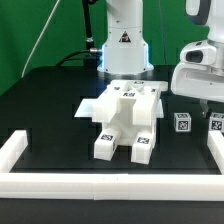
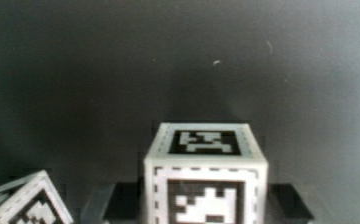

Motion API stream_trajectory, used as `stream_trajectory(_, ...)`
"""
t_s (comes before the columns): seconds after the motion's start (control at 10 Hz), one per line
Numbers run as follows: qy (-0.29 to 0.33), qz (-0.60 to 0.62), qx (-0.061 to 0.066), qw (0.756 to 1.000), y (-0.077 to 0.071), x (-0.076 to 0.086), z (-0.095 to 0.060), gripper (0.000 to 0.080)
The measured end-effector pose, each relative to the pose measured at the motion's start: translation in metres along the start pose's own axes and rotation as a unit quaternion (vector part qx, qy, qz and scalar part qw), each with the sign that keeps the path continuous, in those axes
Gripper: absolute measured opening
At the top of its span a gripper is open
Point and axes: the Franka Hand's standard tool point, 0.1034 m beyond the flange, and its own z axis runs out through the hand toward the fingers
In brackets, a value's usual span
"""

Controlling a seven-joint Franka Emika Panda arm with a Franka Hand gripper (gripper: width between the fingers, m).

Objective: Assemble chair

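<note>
The partly built chair point(image 1: 125, 115), chunky white tagged pieces, stands mid-table. Two small white tagged blocks sit at the exterior view's right, one point(image 1: 182, 122) nearer the chair and one point(image 1: 216, 124) at the frame edge. My gripper point(image 1: 205, 104) hangs low right over them. In the wrist view a white tagged block point(image 2: 203, 165) stands upright between my gripper's point(image 2: 207, 198) dark fingers point(image 2: 134, 197), which lie against both of its sides. A second tagged block point(image 2: 17, 202) lies tilted beside it. The exterior block at the frame edge is the one held.
White border rails run along the exterior view's left point(image 1: 14, 150), front point(image 1: 110, 183) and right point(image 1: 214, 152). The robot base point(image 1: 125, 45) stands behind the chair. The table is black.
</note>
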Motion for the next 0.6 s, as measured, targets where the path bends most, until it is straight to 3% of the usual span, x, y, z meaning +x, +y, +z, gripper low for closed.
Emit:
stream_trajectory(0.4,-0.003,0.0,-0.001,1.0,0.001,0.0,-0.002,0.0282)
stream_trajectory(0.5,-0.023,0.004,-0.005,1.0,0.002,0.003,-0.024,0.0282)
stream_trajectory(0.6,-0.028,-0.005,0.002,1.0,0.005,0.009,-0.047,0.0282)
